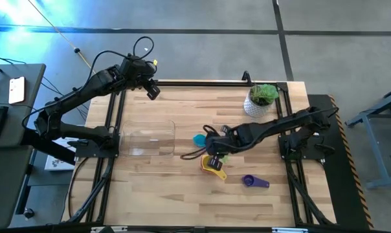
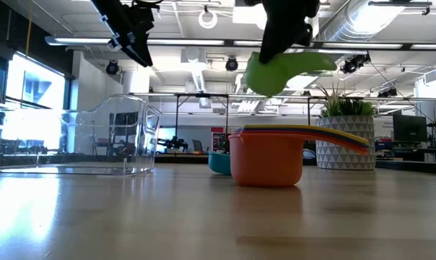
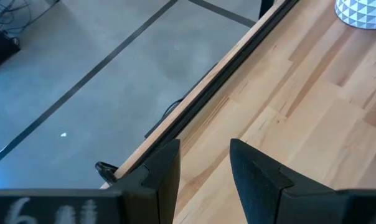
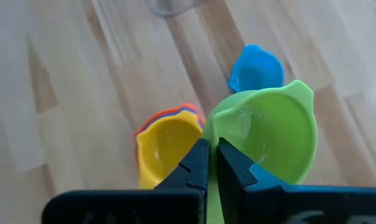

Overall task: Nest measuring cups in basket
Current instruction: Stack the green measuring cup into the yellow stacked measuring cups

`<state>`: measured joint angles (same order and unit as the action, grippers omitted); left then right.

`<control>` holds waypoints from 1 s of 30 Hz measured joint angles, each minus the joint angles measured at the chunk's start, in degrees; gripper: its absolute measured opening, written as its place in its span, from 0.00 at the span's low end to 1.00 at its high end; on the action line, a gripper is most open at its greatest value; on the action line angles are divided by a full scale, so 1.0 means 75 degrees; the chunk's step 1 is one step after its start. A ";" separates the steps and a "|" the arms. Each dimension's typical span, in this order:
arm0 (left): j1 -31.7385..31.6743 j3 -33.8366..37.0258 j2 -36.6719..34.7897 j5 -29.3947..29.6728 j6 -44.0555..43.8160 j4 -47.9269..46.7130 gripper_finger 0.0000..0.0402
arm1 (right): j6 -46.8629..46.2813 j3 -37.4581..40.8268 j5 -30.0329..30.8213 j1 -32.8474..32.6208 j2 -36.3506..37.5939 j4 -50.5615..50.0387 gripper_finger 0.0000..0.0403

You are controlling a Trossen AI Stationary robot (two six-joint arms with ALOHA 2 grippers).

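Observation:
My right gripper (image 4: 213,163) is shut on the green measuring cup (image 4: 269,137), which hangs in the air (image 2: 276,72) over a nested stack of the orange, red, blue and yellow cups (image 2: 266,155). That stack (image 1: 213,167) stands on its base on the table. The cyan cup (image 1: 199,139) sits just beyond the stack, and the purple cup (image 1: 254,182) lies to its right. The clear basket (image 1: 147,139) stands on the table's left part with nothing in it. My left gripper (image 3: 205,158) is open, above the table's far left corner (image 1: 150,90). A blue cup shows in the stack. My right gripper pinches the green cup between its two fingers at the rim's near side (image 4: 214,127), where a green strip runs back between the fingers. The fingers come from above, slanting down. The cup is lifted clear and tilted, its opening turned toward the wrist camera.
A white pot with a green plant (image 1: 260,100) stands near the table's far right corner. A black frame rail (image 3: 238,53) runs along the table's far edge. Bare wood lies along the near side (image 1: 182,200).

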<state>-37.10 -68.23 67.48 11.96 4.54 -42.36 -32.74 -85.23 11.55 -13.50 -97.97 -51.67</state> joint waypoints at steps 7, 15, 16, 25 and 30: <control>0.0000 0.0000 0.0003 -0.0004 -0.0124 -0.0048 0.33 | -0.0418 0.0000 -0.0205 -0.0619 -0.0283 0.0209 0.00; 0.0003 0.0003 0.0003 -0.0208 -0.0329 -0.0072 0.33 | -0.0439 0.0003 -0.0220 -0.0873 -0.0823 0.0434 0.00; 0.0003 0.0003 0.0003 -0.0208 -0.0329 -0.0091 0.33 | -0.0439 0.0003 -0.0219 -0.0870 -0.0888 0.0463 0.00; 0.0003 0.0003 0.0003 -0.0208 -0.0326 -0.0185 0.33 | -0.0442 0.0003 -0.0417 -0.0812 -0.1321 0.0805 0.00; 0.0003 0.0003 0.0003 -0.0208 -0.0323 -0.0194 0.33 | -0.0440 0.0011 -0.0440 -0.0800 -0.1387 0.0707 0.00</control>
<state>-37.08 -68.20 67.51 10.39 2.11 -43.81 -36.03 -85.15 8.25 -19.51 -108.38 -46.37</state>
